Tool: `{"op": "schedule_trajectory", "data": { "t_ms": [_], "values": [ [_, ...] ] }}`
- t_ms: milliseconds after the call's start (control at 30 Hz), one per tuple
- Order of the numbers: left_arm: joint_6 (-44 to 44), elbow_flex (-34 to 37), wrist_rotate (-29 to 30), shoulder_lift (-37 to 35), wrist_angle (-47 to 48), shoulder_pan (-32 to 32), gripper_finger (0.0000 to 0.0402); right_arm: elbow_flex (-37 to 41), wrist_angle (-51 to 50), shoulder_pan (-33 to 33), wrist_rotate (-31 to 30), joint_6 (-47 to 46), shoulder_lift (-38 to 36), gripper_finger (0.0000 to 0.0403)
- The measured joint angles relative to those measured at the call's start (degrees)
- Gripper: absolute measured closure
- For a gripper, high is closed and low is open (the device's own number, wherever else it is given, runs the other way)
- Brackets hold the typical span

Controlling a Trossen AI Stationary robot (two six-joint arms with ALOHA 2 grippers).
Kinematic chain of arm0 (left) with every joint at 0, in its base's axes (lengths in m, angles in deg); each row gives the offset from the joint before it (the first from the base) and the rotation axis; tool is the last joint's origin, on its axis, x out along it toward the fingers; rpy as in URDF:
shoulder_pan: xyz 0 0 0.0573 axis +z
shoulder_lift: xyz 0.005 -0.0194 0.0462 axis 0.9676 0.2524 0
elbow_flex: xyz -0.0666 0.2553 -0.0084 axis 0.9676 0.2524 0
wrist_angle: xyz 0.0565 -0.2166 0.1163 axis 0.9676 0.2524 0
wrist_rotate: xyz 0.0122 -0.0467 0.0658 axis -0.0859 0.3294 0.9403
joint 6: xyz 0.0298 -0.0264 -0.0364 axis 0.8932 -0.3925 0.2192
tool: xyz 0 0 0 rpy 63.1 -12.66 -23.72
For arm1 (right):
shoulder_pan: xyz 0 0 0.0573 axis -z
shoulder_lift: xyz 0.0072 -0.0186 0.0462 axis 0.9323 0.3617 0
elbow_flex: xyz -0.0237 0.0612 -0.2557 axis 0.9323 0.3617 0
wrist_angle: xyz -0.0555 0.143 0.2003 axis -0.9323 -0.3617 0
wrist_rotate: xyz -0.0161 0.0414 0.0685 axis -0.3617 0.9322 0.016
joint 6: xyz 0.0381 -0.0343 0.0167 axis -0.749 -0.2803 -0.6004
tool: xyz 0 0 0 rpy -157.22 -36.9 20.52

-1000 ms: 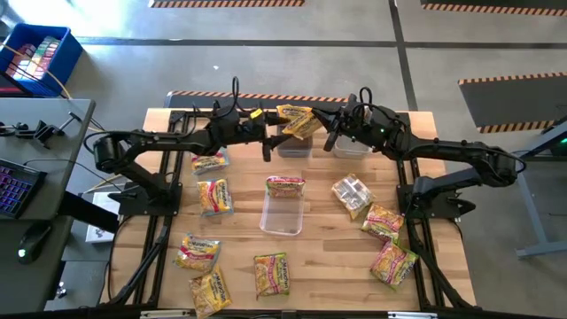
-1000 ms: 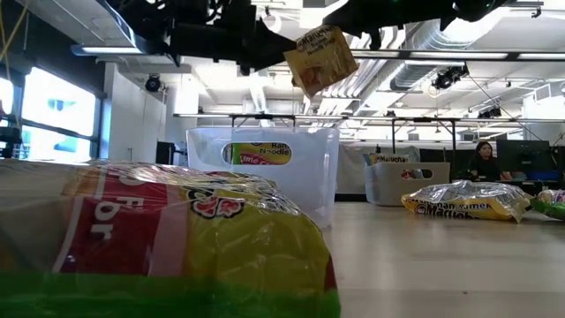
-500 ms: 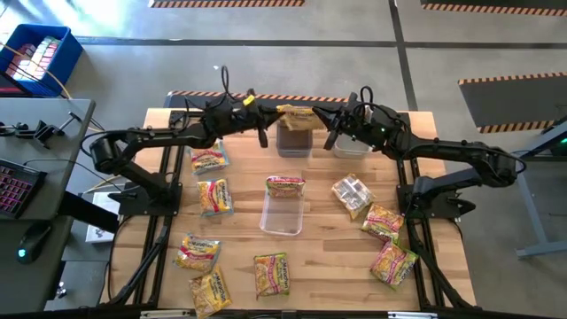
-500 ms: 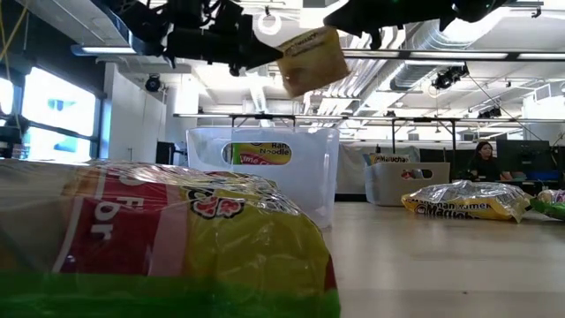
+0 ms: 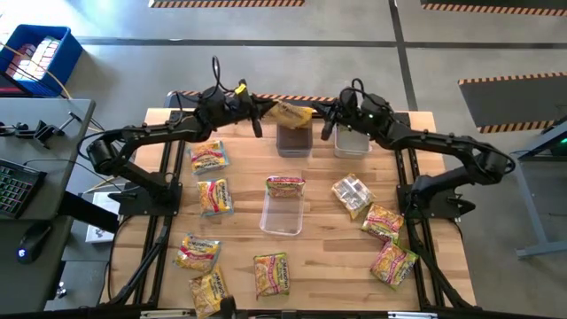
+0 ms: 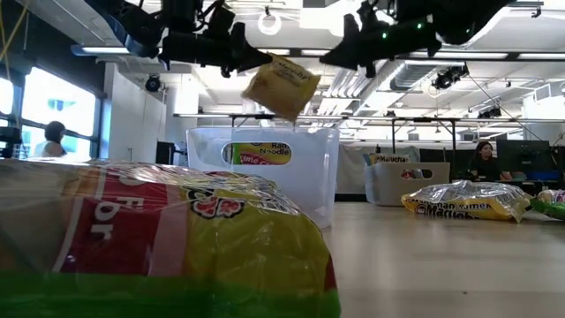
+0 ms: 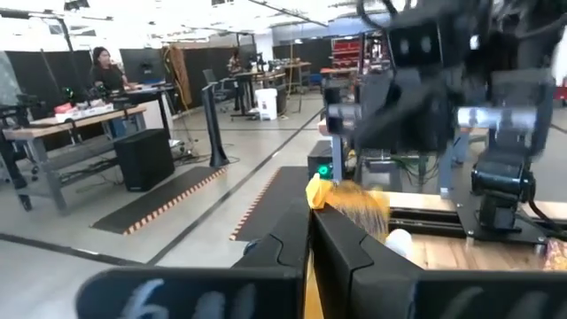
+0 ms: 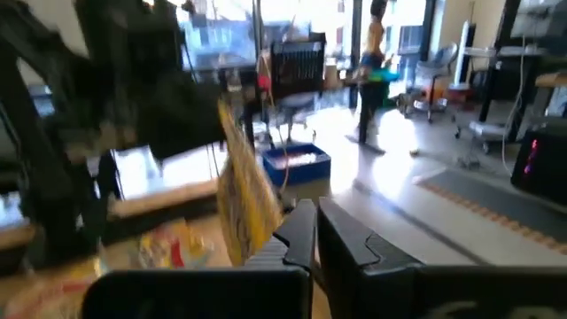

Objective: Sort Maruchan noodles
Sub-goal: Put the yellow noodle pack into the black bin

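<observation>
I see a pale wooden plank bench (image 5: pixel 328 266) with black rails, scattered with flat, crinkly plastic noodle packets, mostly yellow with red and green print. My left hand (image 5: pixel 258 123) is up in the air over the far edge of the bench, clenched on one corner of a yellow packet (image 5: pixel 291 112), which hangs tilted just to its right, above the far middle bin (image 5: pixel 294 140). My right hand (image 5: pixel 327 127) is close on the other side of that packet, its fingers pressed together and gripping nothing; in the low view the packet (image 6: pixel 280 85) dangles between the two dark arms. Three clear, rigid plastic rectangular bins stand on the bench: the far middle one, a second bin (image 5: pixel 352 142) just right of it, and a nearer bin (image 5: pixel 283 210) in the centre with a packet (image 5: pixel 285 186) standing inside its far end. A silvery-white packet (image 5: pixel 352 194) lies right of that bin, with two yellow ones (image 5: pixel 384 221) nearer on the right; more yellow packets (image 5: pixel 209 159) lie along the left side and near edge. In the low view a packet (image 6: pixel 168 238) fills the foreground, red, yellow and green; through the clear bin wall I read "Ramen Noodle" on a label (image 6: pixel 260 153), and "Maruchan" on the silvery packet (image 6: pixel 395 160) to the right.
</observation>
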Motion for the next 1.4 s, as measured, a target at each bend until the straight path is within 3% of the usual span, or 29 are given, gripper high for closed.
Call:
{"op": "schedule_trajectory", "data": {
  "t_ms": [133,333,467,600,1167,1400],
  "values": [
    [-1.11,-0.83,-0.36,0.0,0.06,0.78,0.0401,0.02,-1.35,1.71,4.88,0.97,2.54,0.0356],
    [-1.77,-2.27,-0.48,0.0,0.13,0.67,0.0401,0.02,-0.86,2.31,7.59,-0.56,4.64,0.0241],
    [-2.16,-3.15,-0.51,0.02,0.2,0.67,0.0401,0.02,1.53,2.03,12.87,-2.11,5.26,0.0178],
    [-2.17,-3.97,-0.51,0.02,0.25,0.67,0.0401,0.02,2.98,1.59,11.93,-2.68,5.29,0.0141],
    [-4.1,-5.6,-0.44,0.04,0.0,0.65,0.0401,0.02,8.93,-0.55,9.04,-4.56,5.55,0.0131],
    [-4.97,-5.6,-0.44,0.04,-0.79,0.65,0.0401,0.03,15.91,-0.59,8.69,-5.21,10.53,0.0132]
  ]
}}
